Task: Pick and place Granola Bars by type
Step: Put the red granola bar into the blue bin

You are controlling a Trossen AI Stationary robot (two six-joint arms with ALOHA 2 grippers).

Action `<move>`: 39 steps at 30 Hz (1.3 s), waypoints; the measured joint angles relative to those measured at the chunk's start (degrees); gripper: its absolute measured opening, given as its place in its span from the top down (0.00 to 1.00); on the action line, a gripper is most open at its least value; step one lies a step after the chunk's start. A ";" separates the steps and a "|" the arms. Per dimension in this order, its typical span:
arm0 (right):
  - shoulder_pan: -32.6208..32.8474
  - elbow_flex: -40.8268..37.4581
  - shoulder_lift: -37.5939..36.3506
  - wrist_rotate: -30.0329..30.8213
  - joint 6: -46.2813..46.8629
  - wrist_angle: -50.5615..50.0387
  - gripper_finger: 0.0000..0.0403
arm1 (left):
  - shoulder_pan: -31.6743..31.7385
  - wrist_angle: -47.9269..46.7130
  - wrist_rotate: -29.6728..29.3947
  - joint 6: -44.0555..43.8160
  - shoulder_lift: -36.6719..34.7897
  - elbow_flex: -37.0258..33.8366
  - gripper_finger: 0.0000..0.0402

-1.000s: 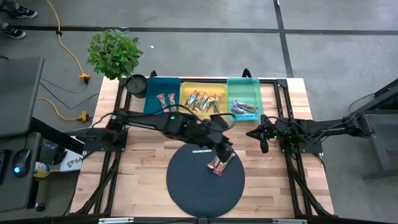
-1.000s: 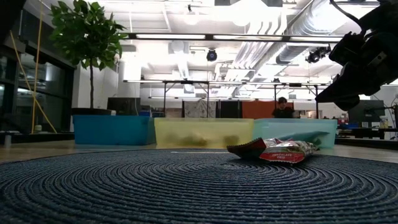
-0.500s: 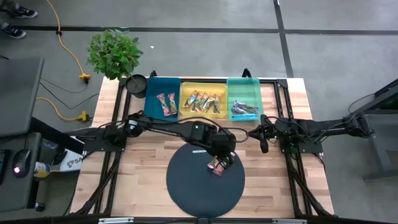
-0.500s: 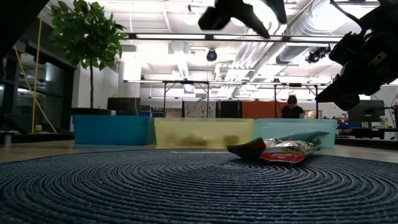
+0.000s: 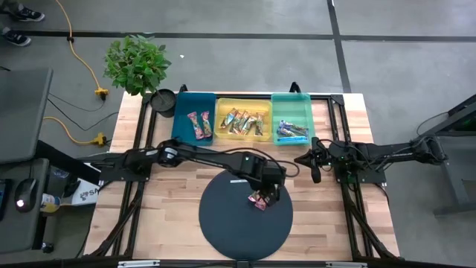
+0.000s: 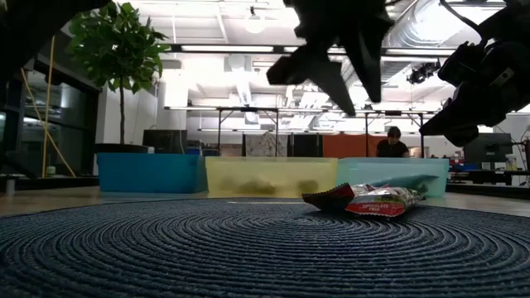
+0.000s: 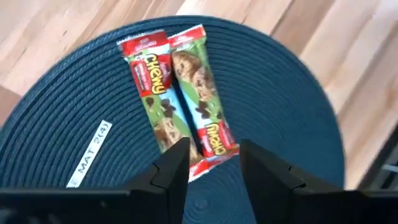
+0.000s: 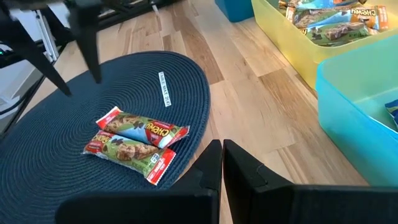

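Note:
Two Granola Bars in green and red wrappers [image 7: 177, 93] lie side by side on the round dark mat [image 5: 223, 223], right of its middle [image 5: 260, 199]. My left gripper [image 7: 211, 155] hangs open above them, pointing steeply down. In the low view its fingertips [image 6: 362, 103] are well clear of the bars [image 6: 373, 200]. My right gripper [image 8: 221, 162] rests shut over the table's right side [image 5: 314, 167], away from the mat. More bars lie in the three trays at the far edge.
Along the far edge stand a dark teal tray [image 5: 184, 104], a yellow tray [image 5: 242, 104] and a light teal tray [image 5: 291, 104]. A potted plant [image 5: 137, 63] stands at the far left corner. Bare wood lies left and right of the mat.
My left gripper has come down toward the two bars on the mat and tipped to point more steeply down; in the low view it has dropped into the picture from above. The bars have not moved.

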 joint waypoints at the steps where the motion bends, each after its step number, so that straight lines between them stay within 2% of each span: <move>1: 0.01 0.00 0.00 0.00 0.00 0.02 1.00 | 0.17 0.08 0.15 0.20 0.48 0.00 0.65; 8: 0.01 0.00 0.00 0.00 0.00 0.01 1.00 | 1.45 -0.37 1.49 0.31 2.38 -0.02 0.49; 11: 0.00 0.00 0.00 0.00 0.00 0.02 1.00 | 2.05 -0.80 0.29 -1.47 2.48 -0.07 0.45; 14: 0.02 0.00 0.00 0.00 0.00 0.02 1.00 | 2.76 -1.45 -1.35 -3.53 2.48 -0.05 0.44; 20: 0.01 0.00 0.00 0.00 0.00 0.01 1.00 | 4.01 -1.59 -1.03 -4.29 3.05 0.00 0.45; 28: 0.00 0.00 0.00 0.00 0.00 0.00 1.00 | 3.32 -3.23 1.33 -3.06 5.83 -0.28 0.45; 30: 0.01 0.00 0.02 0.00 0.00 0.04 1.00 | 3.32 -0.19 2.30 -2.92 6.94 0.02 0.45; 33: 0.00 0.00 0.02 0.00 0.00 -0.09 1.00 | 3.15 -1.18 3.26 -2.50 7.21 -0.15 0.45; 39: 0.00 0.00 0.01 0.00 0.00 0.01 1.00 | 2.92 0.40 2.66 -2.19 8.27 -0.14 0.45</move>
